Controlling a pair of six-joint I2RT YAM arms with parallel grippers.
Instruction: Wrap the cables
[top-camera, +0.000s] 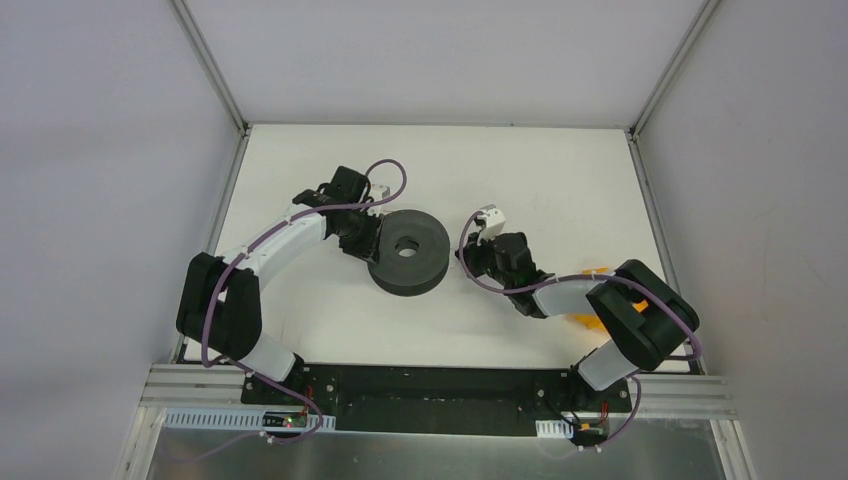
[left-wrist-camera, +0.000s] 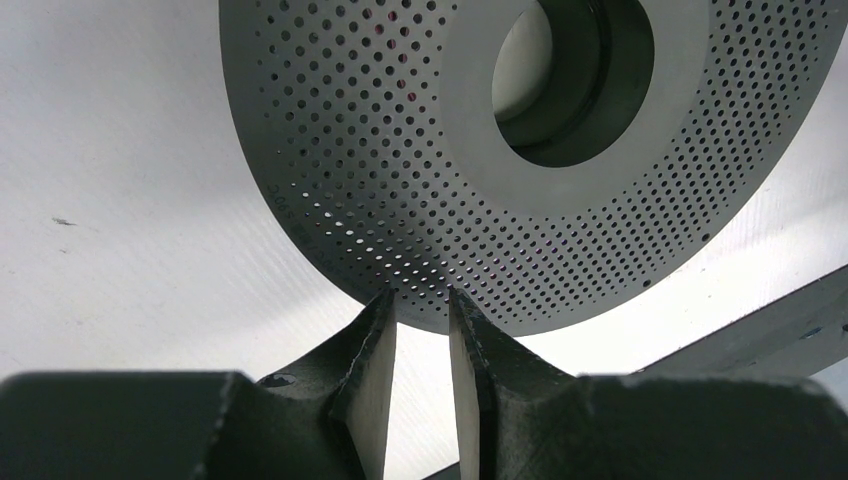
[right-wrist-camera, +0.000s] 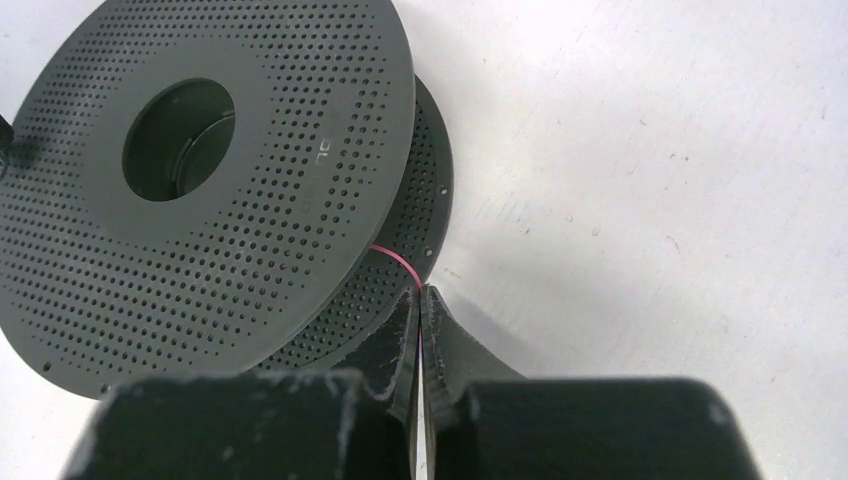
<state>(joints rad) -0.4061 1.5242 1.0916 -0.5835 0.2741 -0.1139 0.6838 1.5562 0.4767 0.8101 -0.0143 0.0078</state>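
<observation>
Plainly, the right gripper (right-wrist-camera: 421, 300) was clenched, its two fingers pressed together on the cable (right-wrist-camera: 395, 259). This was a single thin pink strand that ran up and left from the fingertips into the slot between the two flanges of the spool (right-wrist-camera: 300, 200), entering at the spool's lower right rim. The left gripper (left-wrist-camera: 421, 298) was released, its jaws parted by a narrow gap with nothing between them. Their tips sat over the lower rim of the perforated flange, and whether they touched it could not be told.

In the top view the spool (top-camera: 408, 252) lay flat near the middle of the table (top-camera: 560, 180). The left gripper (top-camera: 362, 240) was at its left edge and the right gripper (top-camera: 468, 262) just off its right edge. The strand was too thin to make out from there. Bare tabletop spread across the upper part of the frame and the upper right, up to the walls at the table's edges. A narrower bare strip lay below the spool, before the arm bases. An orange object (top-camera: 585, 320) showed at the lower right, mostly hidden under the right arm.

Counted: two arms, two grippers, one spool with two flanges, one visible strand.
</observation>
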